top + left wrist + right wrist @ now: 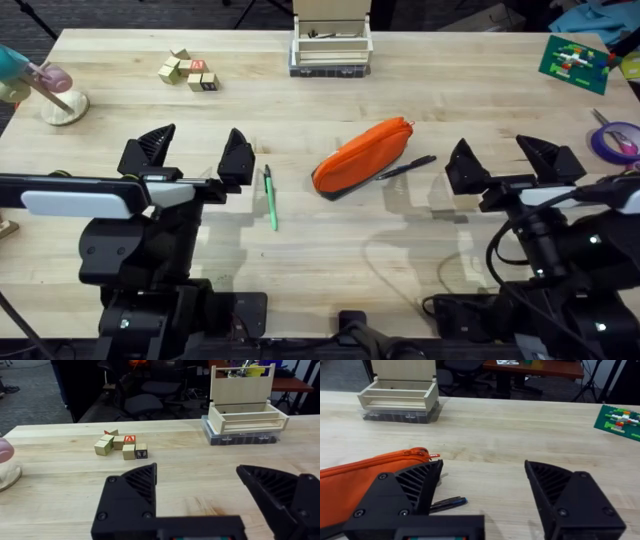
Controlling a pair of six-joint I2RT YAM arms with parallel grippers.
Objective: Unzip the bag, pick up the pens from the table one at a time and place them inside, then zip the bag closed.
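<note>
The orange bag (pixel 362 156) lies slanted in the middle of the table (pixel 330 250), its zipper along the top closed as far as I can see. A green pen (pixel 270 197) lies to its left and a black pen (pixel 405 167) rests against its right side. My left gripper (pixel 198 153) hovers open just left of the green pen, holding nothing. My right gripper (pixel 503 160) is open to the right of the black pen. In the right wrist view the bag (pixel 355 480) and the black pen (pixel 447 503) lie beside my open fingers (pixel 412 485).
A wooden box on a tray (pixel 331 45) stands at the back centre, also seen as the box (pixel 245 407). Small wooden blocks (pixel 188 72) lie back left, a round stand (pixel 62 105) far left. A green card (pixel 574 62) and a purple tape roll (pixel 616 140) sit at right.
</note>
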